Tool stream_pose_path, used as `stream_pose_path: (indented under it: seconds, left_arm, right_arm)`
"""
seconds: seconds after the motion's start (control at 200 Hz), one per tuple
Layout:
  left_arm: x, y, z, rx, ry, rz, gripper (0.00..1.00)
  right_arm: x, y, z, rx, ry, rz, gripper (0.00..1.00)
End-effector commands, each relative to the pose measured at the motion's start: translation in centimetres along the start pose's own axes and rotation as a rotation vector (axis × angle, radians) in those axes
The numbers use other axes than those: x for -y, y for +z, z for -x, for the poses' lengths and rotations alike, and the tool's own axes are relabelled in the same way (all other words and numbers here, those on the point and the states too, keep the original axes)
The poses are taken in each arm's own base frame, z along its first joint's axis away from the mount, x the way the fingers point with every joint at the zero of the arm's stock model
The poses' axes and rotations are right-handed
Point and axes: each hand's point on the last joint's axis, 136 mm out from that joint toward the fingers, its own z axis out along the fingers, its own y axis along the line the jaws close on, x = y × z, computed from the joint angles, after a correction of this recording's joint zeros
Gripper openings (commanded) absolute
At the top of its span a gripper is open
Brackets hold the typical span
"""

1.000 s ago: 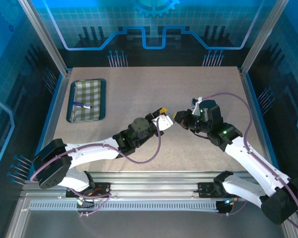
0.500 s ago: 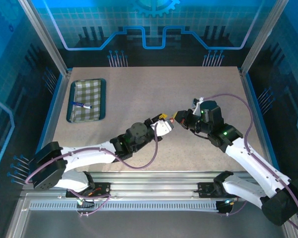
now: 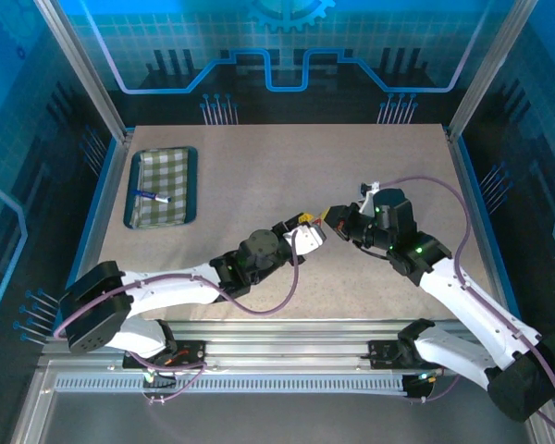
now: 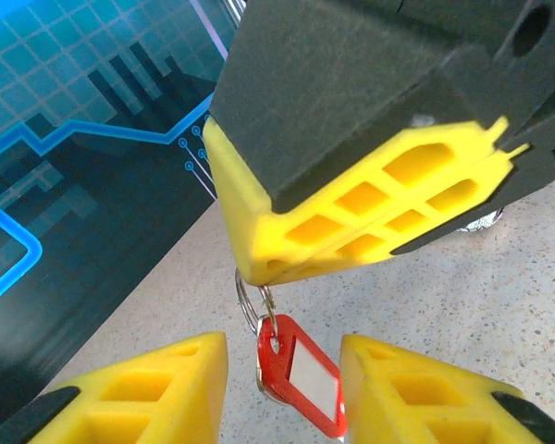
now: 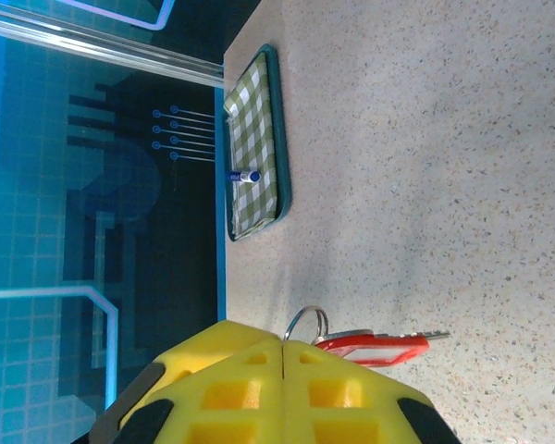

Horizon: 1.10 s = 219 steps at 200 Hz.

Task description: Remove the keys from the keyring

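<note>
A speckled beige surface (image 3: 259, 176) lies in the middle of the enclosure, edged along its left and right sides by a thin blue strip (image 3: 100, 199). Behind it stands a back wall (image 3: 287, 55) printed with a pale blue grid, dark circuit-like traces and part of a gear emblem (image 3: 291, 11) at the top. Slanted aluminium posts (image 3: 79, 65) rise at the two far corners. The side panels (image 3: 18, 166) carry the same blue grid and bright line pattern. Aluminium rails (image 3: 296, 333) run across the near edge. The light is even and cool, with soft shadows.
</note>
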Motion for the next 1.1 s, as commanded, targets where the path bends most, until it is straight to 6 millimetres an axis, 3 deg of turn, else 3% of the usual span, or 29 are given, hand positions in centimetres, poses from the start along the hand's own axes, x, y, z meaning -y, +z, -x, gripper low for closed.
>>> stream_pose_path:
  seconds: [0.0,0.21,0.385,0.641,0.701,0.916,1.016,1.091]
  left_arm:
    - [-1.0,0.5,2.6,0.067,-0.005,0.045,0.35]
    - [-1.2,0.9,2.9,0.073,0.010,0.060,0.28]
    - [-1.0,1.2,2.7,0.061,0.018,0.052,0.12]
    - [-1.1,1.2,2.4,0.053,0.020,0.064,0.00]
    - [-1.2,1.1,2.3,0.055,0.018,0.067,0.00]
    - [-2.5,0.0,2.4,0.078,-0.083,0.009,0.00]
    - [-3.4,-1.1,2.7,0.107,-0.174,-0.077,0.00]
    - [-4.1,-1.9,3.4,0.140,-0.244,-0.134,0.00]
  right_arm:
    - [-0.7,-0.2,-0.5,-0.010,0.014,0.047,0.00]
    - [-0.7,-0.2,-0.8,-0.020,0.021,0.056,0.00]
    - [-0.8,-0.3,-0.8,-0.017,0.030,0.067,0.00]
    - [-1.4,-0.8,-0.5,-0.015,0.025,0.090,0.00]
    - [-1.3,-1.0,-0.1,-0.007,0.023,0.093,0.14]
    - [-0.3,-3.9,3.2,0.077,-0.034,0.147,0.42]
    - [0.0,-4.9,4.6,0.096,-0.130,0.211,0.43]
    - [-0.6,-5.0,4.5,0.082,-0.256,0.264,0.43]
